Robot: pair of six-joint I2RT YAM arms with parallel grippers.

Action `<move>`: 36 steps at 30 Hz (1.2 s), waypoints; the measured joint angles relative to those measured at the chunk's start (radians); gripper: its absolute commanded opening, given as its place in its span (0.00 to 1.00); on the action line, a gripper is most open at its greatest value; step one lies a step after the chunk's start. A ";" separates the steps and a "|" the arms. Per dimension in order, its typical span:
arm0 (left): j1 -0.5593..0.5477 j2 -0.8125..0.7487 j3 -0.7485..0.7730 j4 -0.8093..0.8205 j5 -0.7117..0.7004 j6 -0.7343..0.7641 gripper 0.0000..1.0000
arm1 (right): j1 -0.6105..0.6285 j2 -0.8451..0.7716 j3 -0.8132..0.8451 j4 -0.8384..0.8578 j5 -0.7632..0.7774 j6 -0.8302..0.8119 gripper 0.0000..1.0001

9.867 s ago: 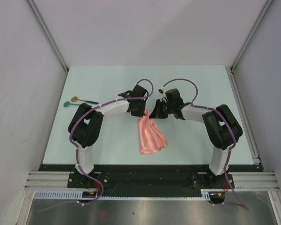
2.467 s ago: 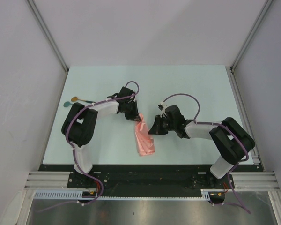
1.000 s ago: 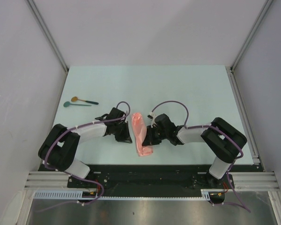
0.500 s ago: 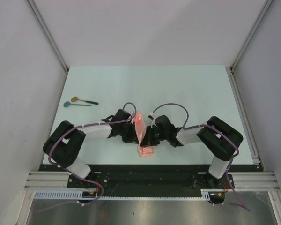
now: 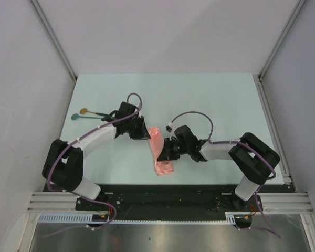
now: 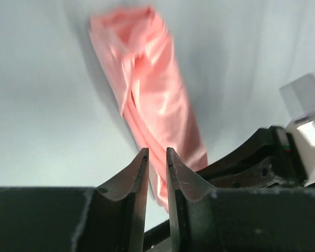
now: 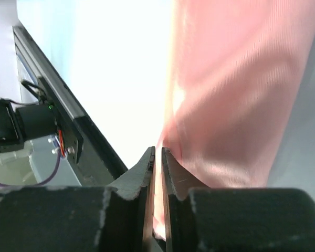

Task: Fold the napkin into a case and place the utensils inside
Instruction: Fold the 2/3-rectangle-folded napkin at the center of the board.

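1. I am looking down at the pale worktop (image 5: 215, 100), which is carrying everything. The work is sitting near its front middle.
2. The napkin (image 5: 160, 155) is lying there as a narrow salmon strip running from far to near, and its layers are showing along one long edge in the left wrist view (image 6: 152, 94). I am judging it light, limp and a little slick from its sheen, so the layers are likely to slide over one another. I am planning to take it at an edge or corner and pinch every layer together, not mid-panel.
3. The right fingers (image 7: 143, 178) are sitting at the strip's left long edge. They are all but closed, with a sliver of pink between them, and I am reading that as a pinch on the napkin's edge.
4. The left fingers (image 6: 138, 178) are hovering just beside the strip's far end, parted by a narrow gap and gripping nothing that I can see.
5. The golden-bowled spoon (image 5: 84, 111) and the teal-bowled spoon (image 5: 75, 116) are lying far left, well apart from the napkin, their handles partly hidden under the left arm. I am judging them thin, stiff and light. They are lying flat, so I am expecting to straddle a handle crosswise.
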 measured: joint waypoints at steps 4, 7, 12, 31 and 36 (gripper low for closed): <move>0.051 0.071 0.149 -0.055 -0.015 0.044 0.25 | -0.041 0.000 0.072 -0.055 -0.007 -0.034 0.21; 0.061 0.174 0.292 -0.101 -0.030 0.083 0.25 | -0.087 0.015 0.142 -0.072 -0.022 -0.053 0.24; 0.061 0.278 0.399 -0.153 -0.048 0.125 0.24 | -0.159 0.098 0.270 -0.078 -0.046 -0.082 0.27; 0.062 0.359 0.399 -0.193 -0.043 0.148 0.18 | -0.190 0.377 0.431 -0.038 -0.126 -0.090 0.28; 0.062 0.373 0.399 -0.190 -0.042 0.149 0.14 | -0.192 0.384 0.447 -0.034 -0.126 -0.089 0.16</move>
